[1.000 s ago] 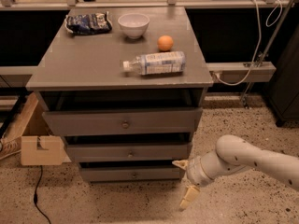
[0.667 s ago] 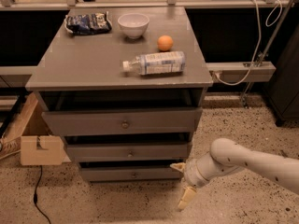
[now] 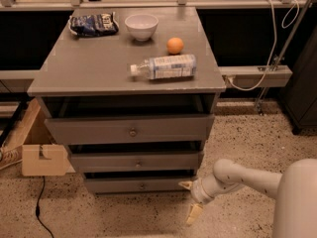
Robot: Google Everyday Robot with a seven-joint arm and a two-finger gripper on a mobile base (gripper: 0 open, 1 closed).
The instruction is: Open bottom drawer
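Approach seems the current step: gripper (image 3: 190, 200), jaws spread, hangs beside the bottom drawer (image 3: 119, 185) and must next pinch its knob (image 3: 142, 186).

pincer (image 3: 190, 199) beside bottom drawer (image 3: 138, 185), inside hidden | arm (image 3: 247, 177) cut by right edge

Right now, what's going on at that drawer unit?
The robot's arm reaches in low from the right. Its gripper is open near the floor, by the right end of the bottom drawer, one finger close to the front's corner. The drawer's knob is not gripped. A bowl, orange, bottle and snack bag sit on the cabinet top.
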